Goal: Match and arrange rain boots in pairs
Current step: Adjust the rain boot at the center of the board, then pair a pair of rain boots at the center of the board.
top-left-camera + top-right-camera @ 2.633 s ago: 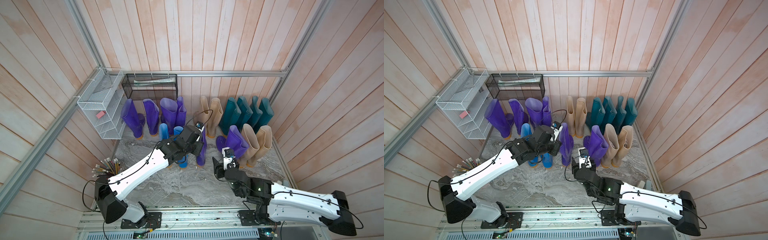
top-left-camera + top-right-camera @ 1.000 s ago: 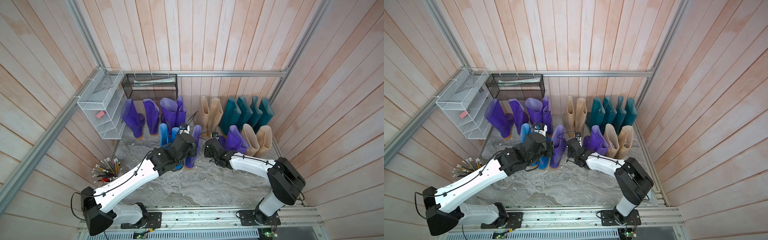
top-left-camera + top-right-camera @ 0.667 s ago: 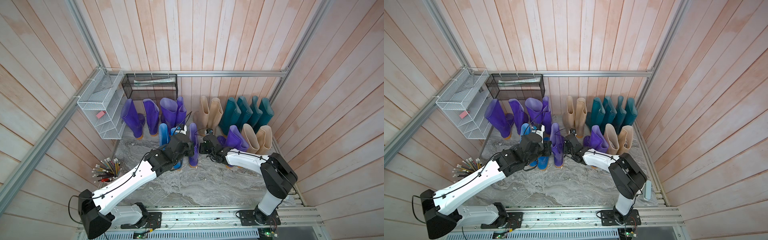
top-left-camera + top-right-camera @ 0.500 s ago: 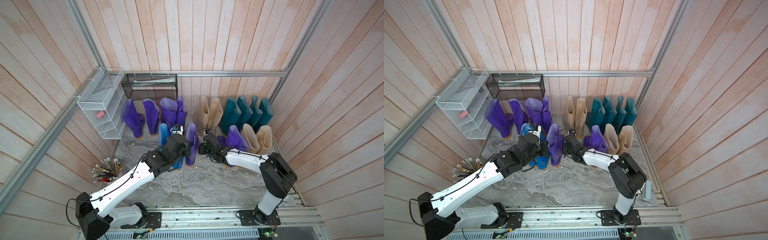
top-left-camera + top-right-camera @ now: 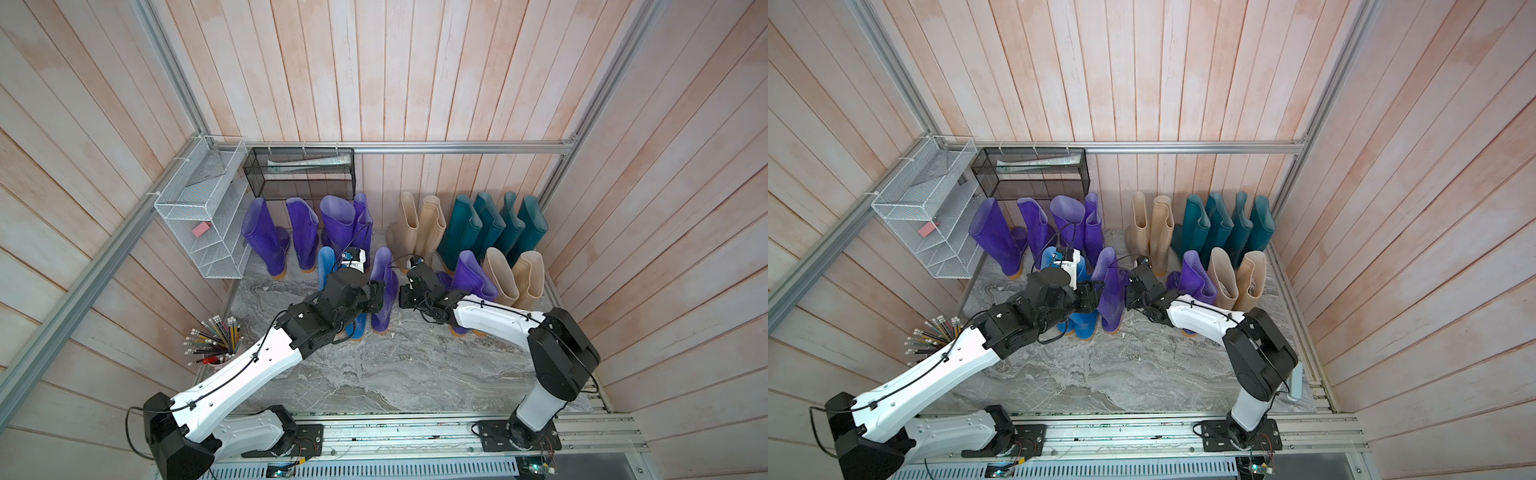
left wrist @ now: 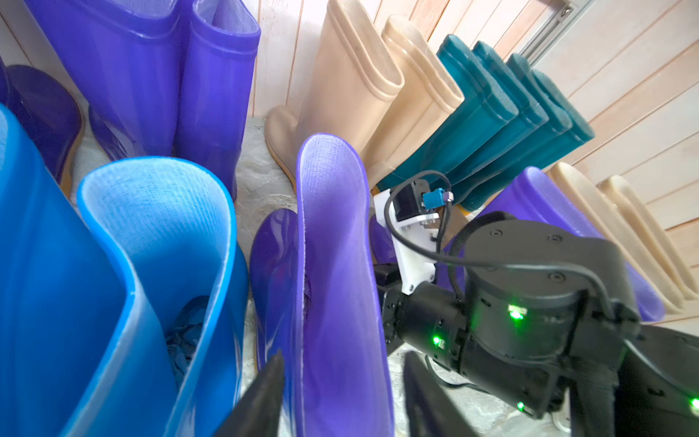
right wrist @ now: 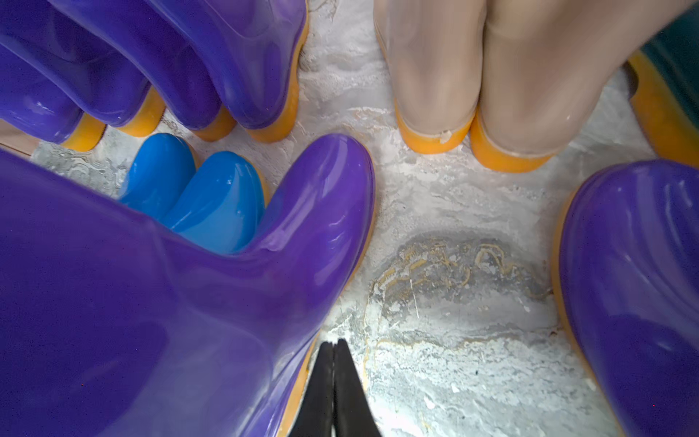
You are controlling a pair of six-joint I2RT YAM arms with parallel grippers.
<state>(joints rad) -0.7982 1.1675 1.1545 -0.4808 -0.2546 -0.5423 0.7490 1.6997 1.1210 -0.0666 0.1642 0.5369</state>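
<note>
Change: left gripper (image 6: 344,357) had just opened, its jaws now loose around the purple boot (image 5: 384,291).
Right gripper (image 7: 334,344): closed, empty, just right of that boot.
Meaning: boot probably set down, standing alone.

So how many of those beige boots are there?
4. Two beige boots stand at the back wall beside the teal boots; two more stand nearer, in front of the teal ones. The right arm could hide another.

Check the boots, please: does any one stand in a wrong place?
Yes. A lone purple boot stands beside the blue pair, and a second purple boot beside the front beige pair; these two matching boots are apart, not paired.
</note>
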